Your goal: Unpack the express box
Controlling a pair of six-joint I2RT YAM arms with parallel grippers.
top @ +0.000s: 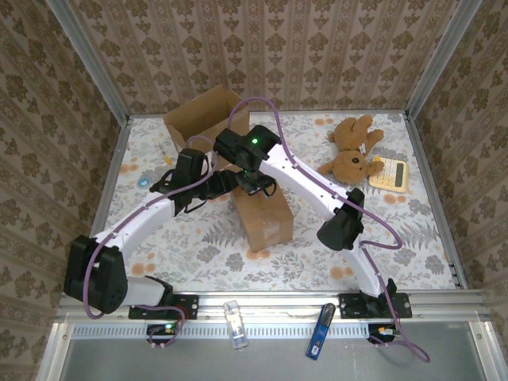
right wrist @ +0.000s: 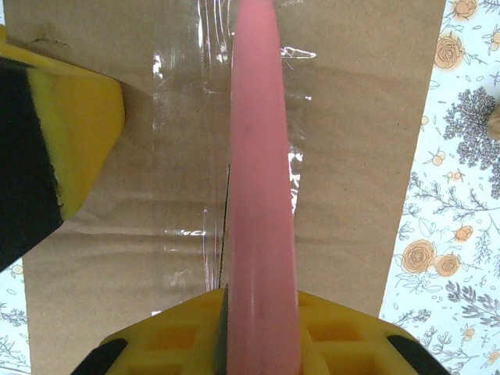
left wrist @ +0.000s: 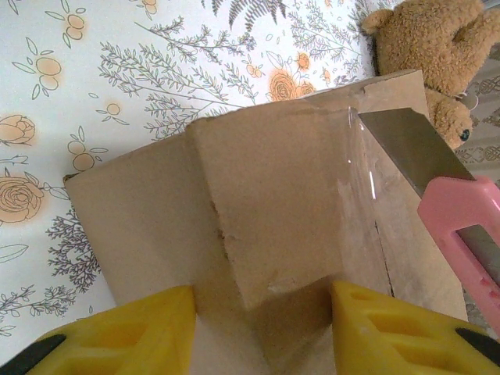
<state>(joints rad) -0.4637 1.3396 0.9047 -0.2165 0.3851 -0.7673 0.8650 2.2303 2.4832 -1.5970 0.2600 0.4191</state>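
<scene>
The express box (top: 266,222) is a brown carton sealed with clear tape, lying mid-table. My left gripper (top: 226,181) is at the box's left edge. In the left wrist view its yellow fingers (left wrist: 133,336) are parted in front of the cardboard (left wrist: 273,195). My right gripper (top: 255,184) is shut on a pink utility knife (right wrist: 262,195). The knife's steel blade (left wrist: 402,144) rests on the taped seam (right wrist: 219,195) along the box top (right wrist: 351,156), close to the left gripper's finger (right wrist: 70,133).
An open, empty carton (top: 202,119) stands at the back left. A brown teddy bear (top: 353,151) and a yellow calculator (top: 389,172) lie at the back right. Small items (top: 143,181) lie at the left. Two objects (top: 236,324) sit on the front rail.
</scene>
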